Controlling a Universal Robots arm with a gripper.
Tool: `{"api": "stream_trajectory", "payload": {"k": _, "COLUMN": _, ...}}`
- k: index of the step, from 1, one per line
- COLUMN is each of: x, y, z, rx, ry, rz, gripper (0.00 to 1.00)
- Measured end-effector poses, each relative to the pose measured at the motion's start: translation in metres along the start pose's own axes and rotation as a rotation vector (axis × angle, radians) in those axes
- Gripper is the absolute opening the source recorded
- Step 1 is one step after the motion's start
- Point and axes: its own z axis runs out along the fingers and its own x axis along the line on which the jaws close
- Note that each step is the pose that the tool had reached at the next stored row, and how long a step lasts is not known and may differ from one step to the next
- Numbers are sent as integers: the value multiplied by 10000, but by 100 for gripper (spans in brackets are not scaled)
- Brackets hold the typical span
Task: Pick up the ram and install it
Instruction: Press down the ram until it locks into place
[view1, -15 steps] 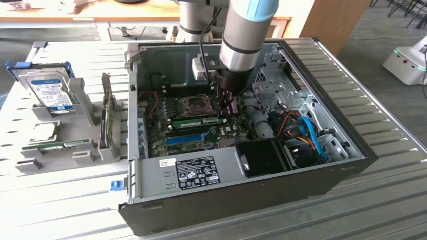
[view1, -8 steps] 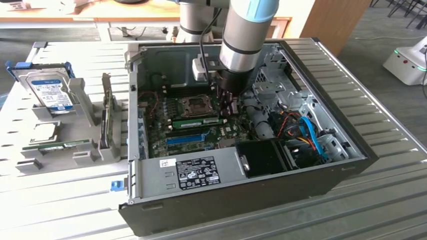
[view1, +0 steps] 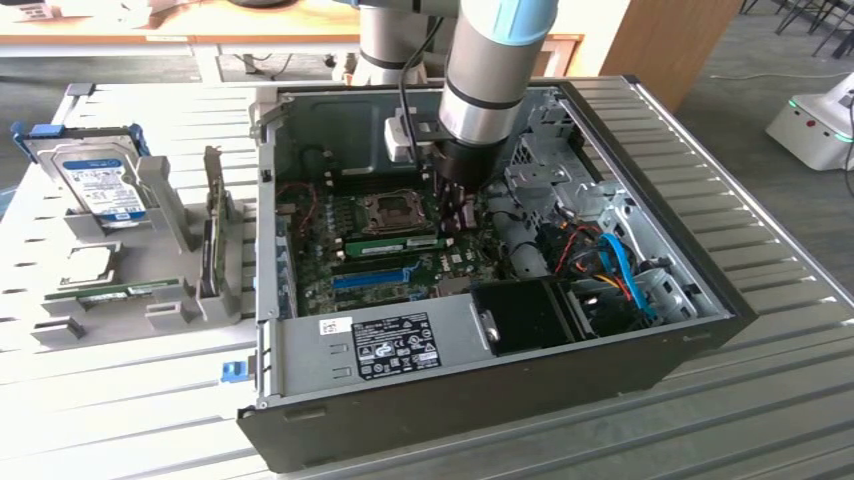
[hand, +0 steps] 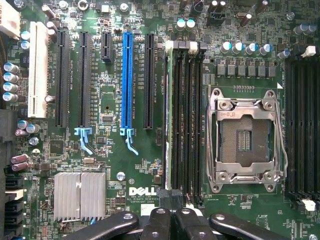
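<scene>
The gripper (hand: 170, 220) is hovering with its fingers pressed together just over the motherboard (hand: 110, 165), directly above the ram (hand: 169, 120) sitting in a slot beside the empty CPU socket (hand: 245, 140). A bright-blue slot (hand: 127, 80) is lying toward the frame's left.

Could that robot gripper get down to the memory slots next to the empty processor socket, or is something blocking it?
Probably yes. The gripper, shut, hangs inside the open computer case right over the memory slots beside the processor socket. One green ram sits in the outermost slot; nothing else covers them.
</scene>
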Motion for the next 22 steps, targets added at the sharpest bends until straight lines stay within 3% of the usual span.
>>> {"api": "stream_trajectory", "payload": {"k": 22, "x": 2, "y": -1, "z": 19, "rx": 0, "ry": -1, "rz": 0, "gripper": 11}}
